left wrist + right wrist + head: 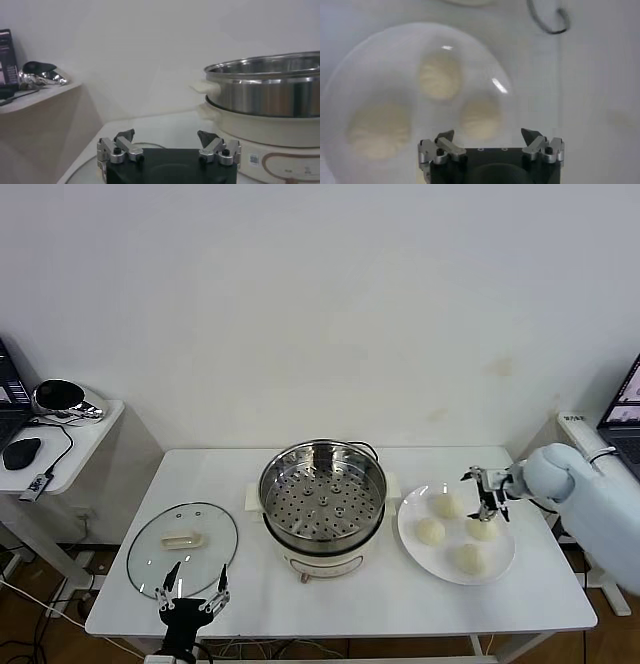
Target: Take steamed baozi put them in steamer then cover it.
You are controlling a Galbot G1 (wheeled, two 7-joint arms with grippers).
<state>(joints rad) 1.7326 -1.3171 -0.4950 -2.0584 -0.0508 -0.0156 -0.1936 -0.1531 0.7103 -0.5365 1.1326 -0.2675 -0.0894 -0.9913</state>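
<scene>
The steamer (322, 499) stands open at the table's middle, its perforated tray empty; the left wrist view shows its steel wall (265, 87). Several steamed baozi lie on a white plate (412, 514) to its right, among them one at the back (446, 504) and one at the front (469, 558). My right gripper (487, 499) hovers open over the plate's far right side, above a baozi (480, 117) that lies between its fingers' line. The cover (183, 549) lies flat on the table at the left. My left gripper (192, 594) stands open at the cover's near edge, holding nothing.
A side table (90, 434) with a mouse and a shiny object stands at the far left. A laptop (625, 409) is at the far right. A dark cable (547, 20) curls on the table behind the steamer.
</scene>
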